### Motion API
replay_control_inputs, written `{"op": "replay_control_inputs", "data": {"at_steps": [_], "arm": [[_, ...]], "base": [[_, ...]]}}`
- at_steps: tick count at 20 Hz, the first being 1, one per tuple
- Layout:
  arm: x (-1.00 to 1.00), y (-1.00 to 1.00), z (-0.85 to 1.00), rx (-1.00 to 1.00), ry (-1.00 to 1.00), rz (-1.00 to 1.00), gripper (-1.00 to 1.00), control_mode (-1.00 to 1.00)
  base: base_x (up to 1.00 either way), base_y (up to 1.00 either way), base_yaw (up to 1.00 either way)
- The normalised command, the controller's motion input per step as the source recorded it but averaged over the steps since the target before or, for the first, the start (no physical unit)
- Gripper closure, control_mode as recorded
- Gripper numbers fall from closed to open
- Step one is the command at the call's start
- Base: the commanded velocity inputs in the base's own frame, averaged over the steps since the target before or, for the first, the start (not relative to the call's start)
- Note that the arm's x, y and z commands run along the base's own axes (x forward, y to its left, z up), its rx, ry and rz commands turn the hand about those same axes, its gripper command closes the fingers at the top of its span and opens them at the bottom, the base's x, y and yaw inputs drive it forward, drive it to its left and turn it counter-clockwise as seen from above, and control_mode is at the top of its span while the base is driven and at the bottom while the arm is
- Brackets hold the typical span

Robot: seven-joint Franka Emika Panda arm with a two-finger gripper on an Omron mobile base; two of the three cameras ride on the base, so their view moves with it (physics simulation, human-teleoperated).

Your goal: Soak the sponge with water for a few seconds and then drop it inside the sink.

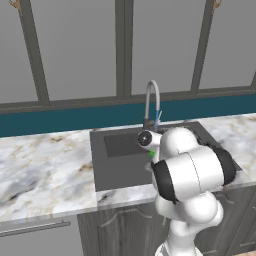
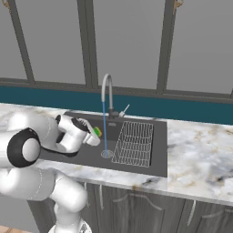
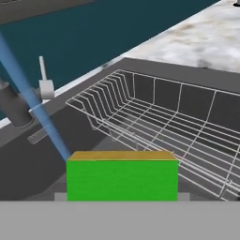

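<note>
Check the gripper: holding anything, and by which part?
The gripper is shut on the small green block sponge with the yellow layer, held over the dark grey sink. The part gripped is the green body, by its two short ends.

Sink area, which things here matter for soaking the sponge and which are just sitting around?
Job:
sponge, held in the hand
water
sink
faucet

Just there:
wire rack
marble counter
windows
</note>
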Motion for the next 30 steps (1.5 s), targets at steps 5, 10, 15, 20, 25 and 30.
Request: {"op": "replay_control_inputs", "data": {"at_steps": [5,10,15,20,25,30], "arm": [[0.21,0.0,-0.14,0.0,0.01,-0.03,1.0,-1.0],[0.3,-0.02,0.0,0.0,0.1,-0.02,1.0,-1.0],[0.32,-0.01,0.02,0.0,0.16,-0.01,1.0,-1.0],[0.27,0.0,0.02,0.0,0.13,0.0,1.0,-1.0],[0.19,0.0,0.0,0.0,0.07,0.0,1.0,-1.0],[0.27,0.0,-0.01,-0.03,0.0,-0.05,1.0,-1.0]], "base": [[0.0,0.0,0.0],[0.0,0.0,0.0],[0.0,0.0,0.0],[0.0,0.0,0.0],[0.0,0.0,0.0],[0.0,0.0,0.0]]}}
